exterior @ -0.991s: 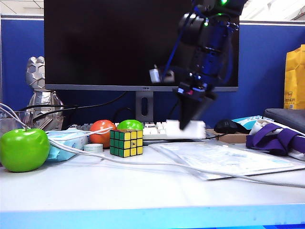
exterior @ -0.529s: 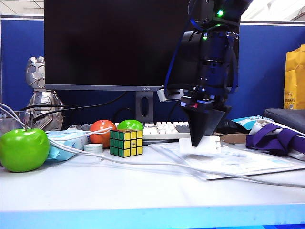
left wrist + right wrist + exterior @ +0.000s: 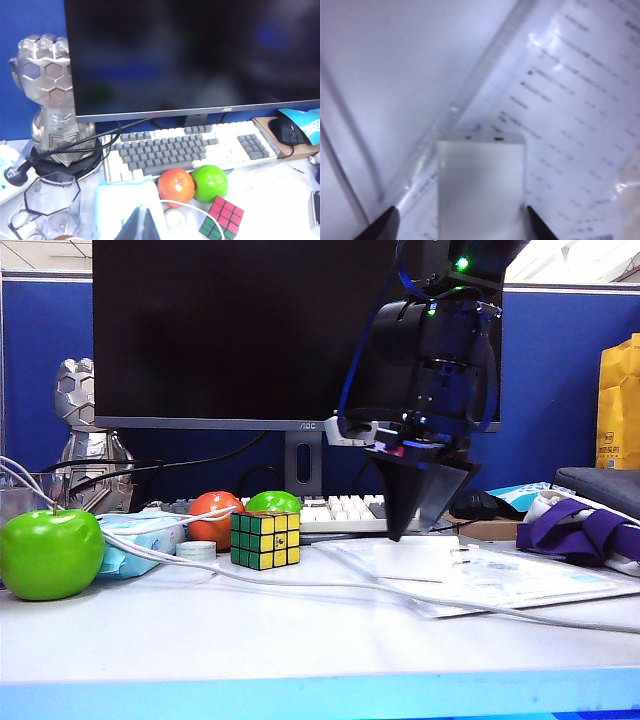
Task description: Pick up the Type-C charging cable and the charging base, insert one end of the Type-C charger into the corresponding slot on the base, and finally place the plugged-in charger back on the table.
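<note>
Your right gripper (image 3: 460,220) stands released at 12 o'clock over the charging base (image 3: 481,185), which lies on the table (image 3: 300,640); your left gripper (image 3: 141,227) is clenched, empty.

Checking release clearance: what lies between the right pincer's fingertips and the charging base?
Nothing. In the right wrist view the open right pincer straddles the charging base; a bare gap separates the left fingertip from it, and the right fingertip is right at its edge.
</note>
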### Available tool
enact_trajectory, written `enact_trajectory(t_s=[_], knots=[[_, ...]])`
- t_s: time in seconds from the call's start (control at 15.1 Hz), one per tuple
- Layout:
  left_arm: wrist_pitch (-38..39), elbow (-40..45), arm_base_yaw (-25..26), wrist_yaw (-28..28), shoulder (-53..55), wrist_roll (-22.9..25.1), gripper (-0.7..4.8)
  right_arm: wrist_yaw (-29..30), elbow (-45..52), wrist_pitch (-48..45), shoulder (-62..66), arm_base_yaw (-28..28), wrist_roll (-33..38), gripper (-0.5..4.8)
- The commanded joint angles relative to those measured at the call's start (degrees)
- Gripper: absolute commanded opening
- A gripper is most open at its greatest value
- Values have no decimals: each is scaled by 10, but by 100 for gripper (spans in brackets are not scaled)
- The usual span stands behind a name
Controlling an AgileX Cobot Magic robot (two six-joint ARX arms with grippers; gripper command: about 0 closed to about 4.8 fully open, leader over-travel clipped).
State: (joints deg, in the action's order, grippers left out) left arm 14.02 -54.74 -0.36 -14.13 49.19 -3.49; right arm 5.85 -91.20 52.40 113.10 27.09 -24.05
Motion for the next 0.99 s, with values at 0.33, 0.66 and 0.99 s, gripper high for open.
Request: enact_trajectory(t_s=[0.33,0.66,0.99], knots=[[17,-2,-1,-3,-2,0,-4,2,-2,-1,66,1,1,314],[19,-2,-1,-3,-2,0,-4,7,-2,-4,66,1,8,-5],[20,-2,-1,-18,2,0,-4,157,-3,-21,-2,2,19,-5]])
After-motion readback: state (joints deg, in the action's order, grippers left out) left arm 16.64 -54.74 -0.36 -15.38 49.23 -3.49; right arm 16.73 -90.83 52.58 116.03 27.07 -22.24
